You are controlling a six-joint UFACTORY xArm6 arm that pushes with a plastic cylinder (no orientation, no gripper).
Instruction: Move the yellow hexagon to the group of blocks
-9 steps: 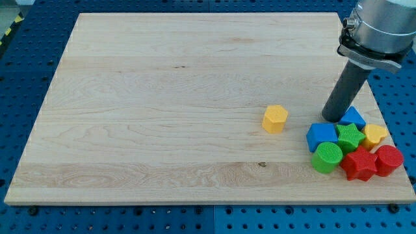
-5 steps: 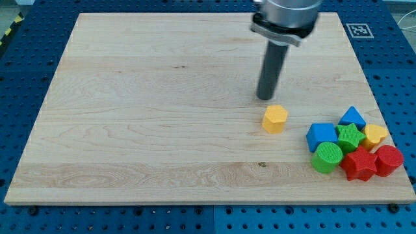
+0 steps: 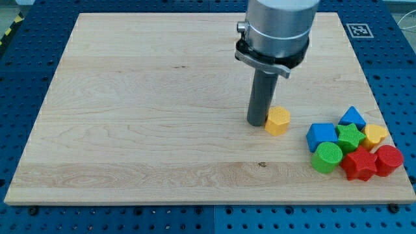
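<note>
Contact looks made: my tip (image 3: 257,123) sits against the left side of the yellow hexagon (image 3: 277,121), which lies left of the blue cube (image 3: 322,136) at the group's near edge, apart from it. No gripper exists, so nothing is grasped. Push rightward and slightly toward the view's bottom, keeping the line through the hexagon's centre so it doesn't slip off. Hexagon rests flat, with no real long axis.

Wooden board (image 3: 143,117) on blue pegboard (image 3: 26,71); yellow hexagon (image 3: 277,121) centre-right; multicoloured block cluster (image 3: 354,144) near right corner.
</note>
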